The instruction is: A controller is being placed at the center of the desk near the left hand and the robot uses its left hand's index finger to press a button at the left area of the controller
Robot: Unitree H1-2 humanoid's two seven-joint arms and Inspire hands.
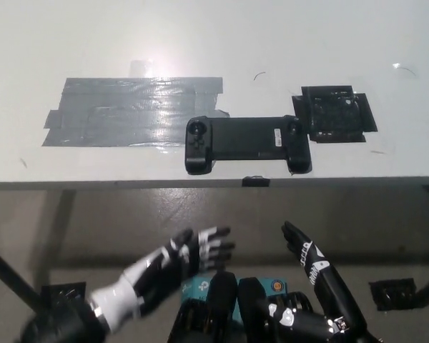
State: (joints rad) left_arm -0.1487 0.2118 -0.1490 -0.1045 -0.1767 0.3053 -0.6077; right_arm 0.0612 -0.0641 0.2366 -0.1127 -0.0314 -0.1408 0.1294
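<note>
A black controller lies flat on the white desk, close to the front edge, with its round stick and buttons at the left end. Nothing touches it. My left hand is held in front of the desk edge at the lower left of the picture, fingers spread and holding nothing. My black right hand is held at the lower right, in front of the desk, fingers extended and empty.
A wide patch of grey tape covers the desk left of the controller. A black taped square sits to its right. The desk's front edge runs across the middle; the floor lies below.
</note>
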